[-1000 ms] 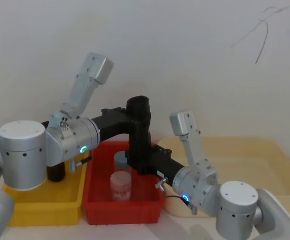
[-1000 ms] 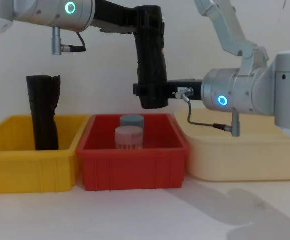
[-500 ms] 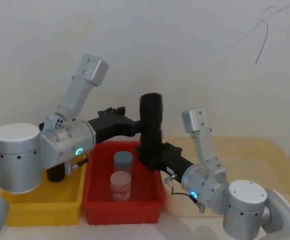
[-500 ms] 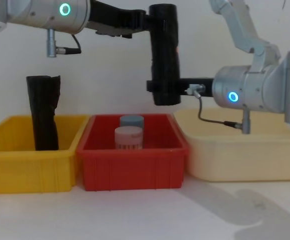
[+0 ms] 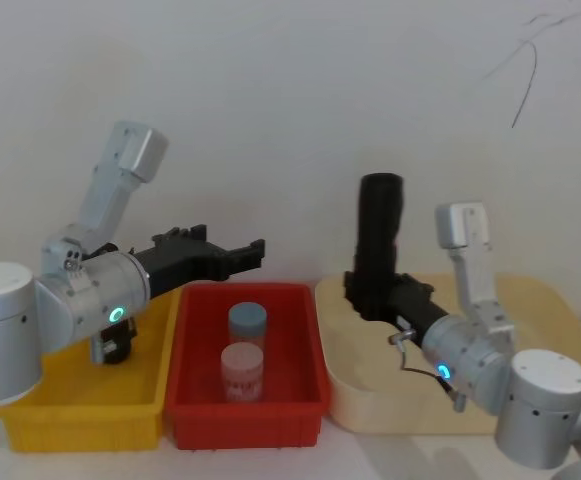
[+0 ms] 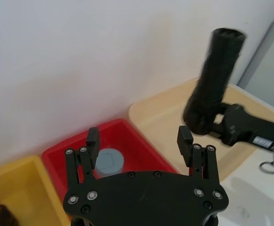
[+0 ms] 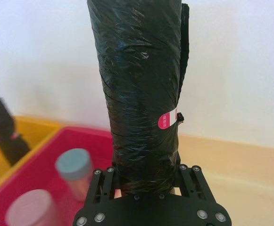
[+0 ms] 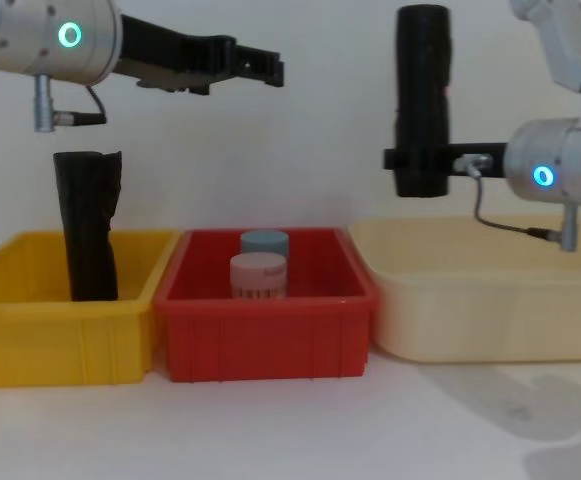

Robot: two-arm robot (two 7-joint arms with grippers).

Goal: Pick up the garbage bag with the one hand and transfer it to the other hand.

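OK, garbage bag (image 8: 422,90) upright, long axis vertical, lower end pinched in right tool (image 8: 417,160), over the left edge of the beige tray (image 8: 470,300). Left tool (image 6: 138,137) spread, empty, well apart to its left.

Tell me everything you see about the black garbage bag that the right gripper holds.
The garbage bag is a tall black roll of crinkled, glossy plastic with a small red sticker on its side. It stands upright in the air over the left part of the cream tray. The right gripper clamps its lower part; nothing else touches it.
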